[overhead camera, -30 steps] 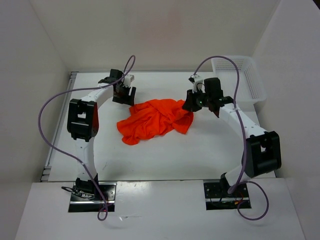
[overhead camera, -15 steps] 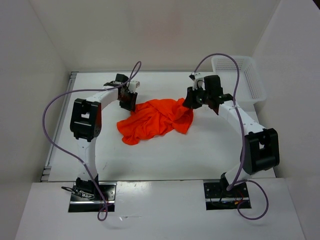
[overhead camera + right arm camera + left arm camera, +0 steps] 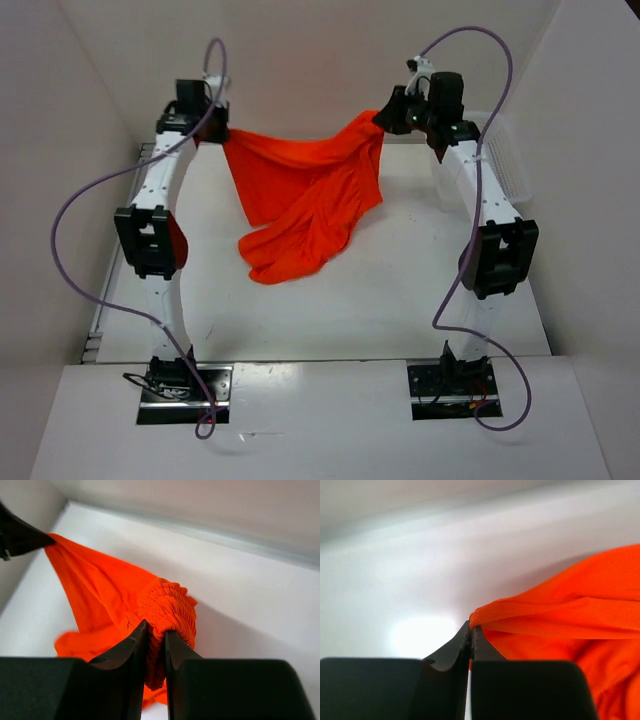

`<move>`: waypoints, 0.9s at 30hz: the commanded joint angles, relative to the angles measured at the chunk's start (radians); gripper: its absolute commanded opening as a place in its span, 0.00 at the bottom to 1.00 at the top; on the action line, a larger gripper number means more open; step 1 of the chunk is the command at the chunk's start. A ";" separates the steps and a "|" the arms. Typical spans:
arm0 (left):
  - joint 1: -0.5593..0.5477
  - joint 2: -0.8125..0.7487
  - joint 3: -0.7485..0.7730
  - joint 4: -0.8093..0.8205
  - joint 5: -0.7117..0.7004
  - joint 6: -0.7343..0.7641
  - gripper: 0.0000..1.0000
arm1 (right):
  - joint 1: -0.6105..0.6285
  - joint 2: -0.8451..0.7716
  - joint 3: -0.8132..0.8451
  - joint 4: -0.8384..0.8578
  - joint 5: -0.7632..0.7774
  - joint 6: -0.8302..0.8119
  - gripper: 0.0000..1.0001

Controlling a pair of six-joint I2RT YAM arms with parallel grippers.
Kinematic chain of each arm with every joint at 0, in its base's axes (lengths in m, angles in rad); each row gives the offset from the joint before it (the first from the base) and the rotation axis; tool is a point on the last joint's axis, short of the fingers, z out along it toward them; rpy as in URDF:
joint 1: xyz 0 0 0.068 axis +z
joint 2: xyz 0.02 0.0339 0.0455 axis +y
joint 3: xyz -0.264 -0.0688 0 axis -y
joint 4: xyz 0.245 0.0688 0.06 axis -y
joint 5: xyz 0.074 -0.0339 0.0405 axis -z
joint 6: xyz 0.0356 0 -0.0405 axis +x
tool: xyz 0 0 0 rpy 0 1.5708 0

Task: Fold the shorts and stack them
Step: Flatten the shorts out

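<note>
The bright orange shorts (image 3: 305, 195) hang stretched between both raised arms, their lower part trailing down to the white table. My left gripper (image 3: 216, 128) is shut on a thin hem at the shorts' upper left corner (image 3: 485, 614). At the upper right, my right gripper (image 3: 385, 115) is shut on a bunched, ribbed part of the shorts (image 3: 167, 607). In the left wrist view the left gripper (image 3: 471, 630) pinches the hem between closed tips. The right gripper (image 3: 156, 632) holds a thick wad of fabric, and the left gripper's tip (image 3: 20, 536) shows at the far corner.
A white mesh basket (image 3: 505, 165) stands at the back right, partly behind the right arm. White walls close in the table at the back and both sides. Purple cables loop off both arms.
The left gripper closed on the shorts' left edge. Both arms then rose and moved back, lifting the crumpled shorts off the table and spreading them out between them.
</note>
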 commanded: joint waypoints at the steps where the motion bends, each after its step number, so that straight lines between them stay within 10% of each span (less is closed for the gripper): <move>1: 0.095 -0.085 0.262 0.014 -0.090 0.004 0.00 | -0.014 0.082 0.291 0.030 -0.044 0.068 0.00; 7: 0.109 -0.198 0.365 -0.064 -0.090 0.004 0.00 | -0.023 0.106 0.448 -0.007 -0.047 0.060 0.00; 20: 0.071 -0.874 -0.764 -0.069 -0.192 0.004 0.00 | -0.012 -0.369 -0.467 -0.235 -0.078 -0.314 0.00; 27: -0.015 -1.103 -1.172 -0.101 -0.222 0.004 0.01 | 0.112 -0.446 -0.663 -0.416 0.047 -0.558 0.00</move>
